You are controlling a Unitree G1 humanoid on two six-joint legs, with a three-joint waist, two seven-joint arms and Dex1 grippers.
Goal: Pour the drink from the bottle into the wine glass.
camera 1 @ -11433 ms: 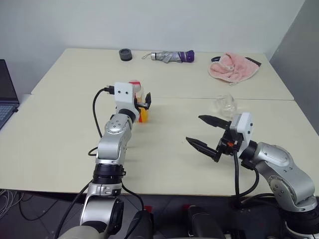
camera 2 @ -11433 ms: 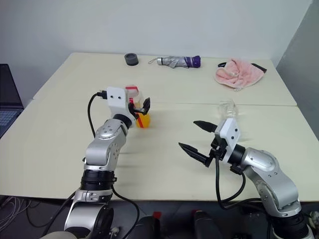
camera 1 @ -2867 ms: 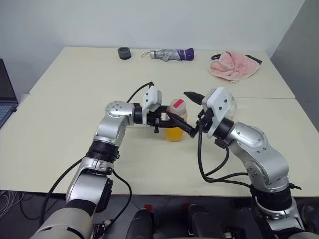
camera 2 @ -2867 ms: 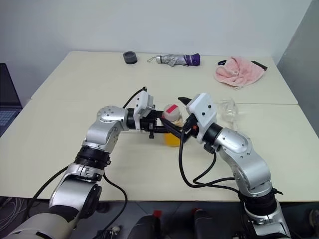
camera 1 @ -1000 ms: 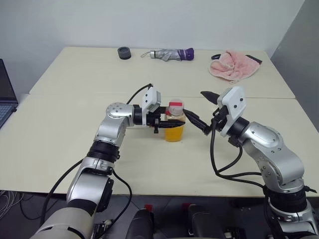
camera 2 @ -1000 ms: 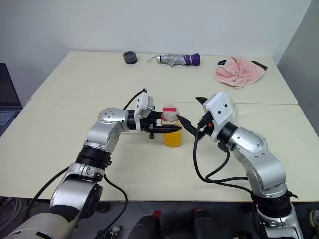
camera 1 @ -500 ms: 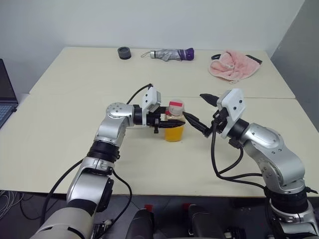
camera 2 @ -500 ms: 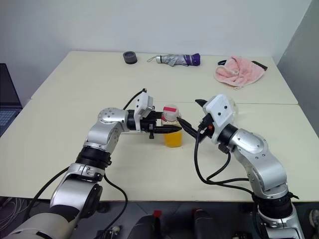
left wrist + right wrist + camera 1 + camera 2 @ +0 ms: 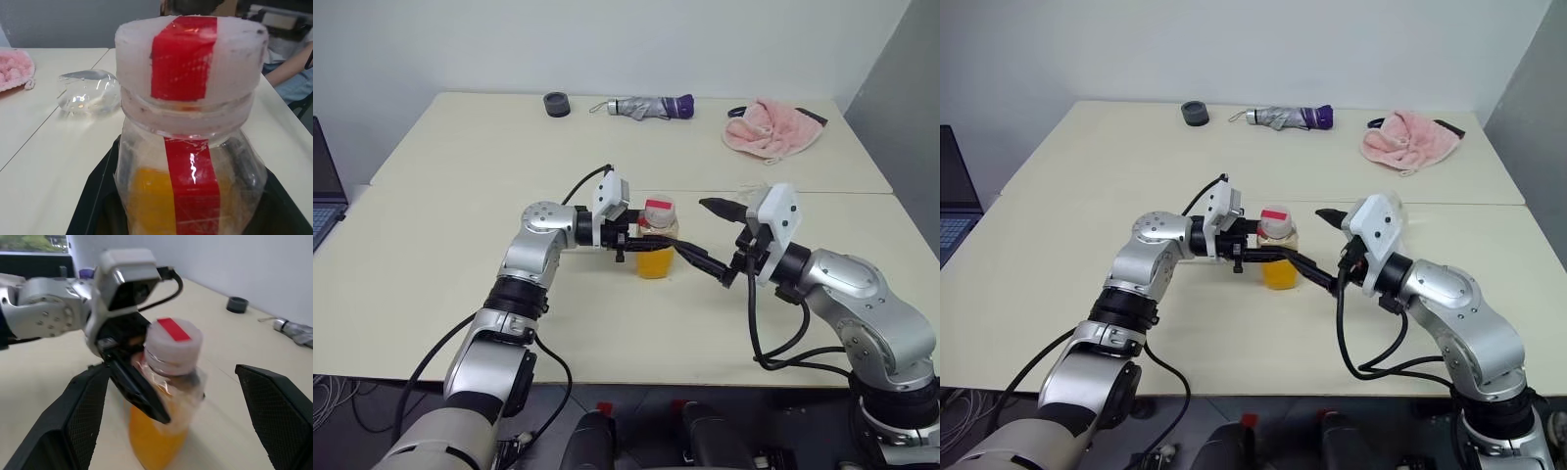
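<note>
**Inspector:** Bottle (image 9: 656, 238) stands upright on the counter (image 9: 460, 245) near its middle seam, cap (image 9: 188, 58) on, the drink (image 9: 1279, 272) filling only its lower part. The left claw (image 9: 1268, 253) is clamped on the bottle just under the cap.

**Reviewer:** And the right arm?

**Inspector:** The right claw (image 9: 715, 240) sits just beside the bottle with its jaws spread wide, holding nothing. One finger (image 9: 697, 262) reaches low toward the bottle's near side, the other (image 9: 720, 207) points past it higher up.

**Reviewer:** Largest hazard first.

**Inspector:** The cap. It looks sealed, so in my judgement no pour can succeed until it comes off. If the right claw closes on it off-centre, the bottle may twist in the left claw's narrow hold or tip over.

**Reviewer:** Next?

**Inspector:** The wine glass (image 9: 88, 92). In the left wrist view it appears to lie on its side on the counter, beyond the bottle. Pouring toward it as it lies would likely put the drink on the counter, and the right arm passes close enough to knock it rolling.

**Reviewer:** Smallest?

**Inspector:** The thin plastic walls look crumpled; a hard squeeze after opening could push liquid out early.
</note>
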